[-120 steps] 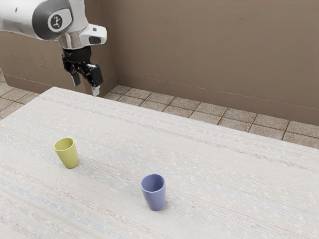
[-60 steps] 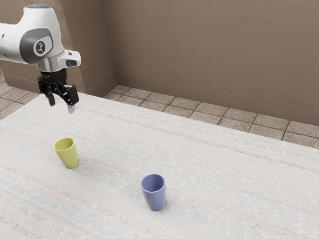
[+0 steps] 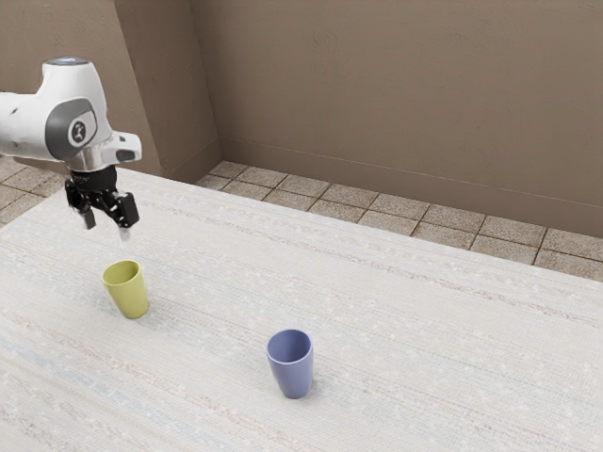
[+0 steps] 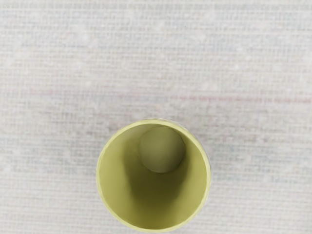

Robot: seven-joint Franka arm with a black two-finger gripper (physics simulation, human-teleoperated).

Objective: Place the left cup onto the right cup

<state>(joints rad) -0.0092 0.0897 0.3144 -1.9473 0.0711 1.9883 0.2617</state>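
Exterior view: the black gripper [image 3: 105,222] is pictured poised above the yellow-green cup [image 3: 125,288], its fingers spread apart with nothing held between them. The cup is seen upright on the pale table [image 3: 424,311], toward the exterior view's left, well apart from the blue cup [image 3: 290,363], which is seen upright nearer the camera, to its right. In the wrist view, the yellow-green cup [image 4: 153,195] is looked into from almost straight above, just under the hand.

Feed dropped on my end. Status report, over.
Gripper open, hovering above the yellow-green cup, not touching. Cup upright on table. Blue cup upright, apart; nothing between them.
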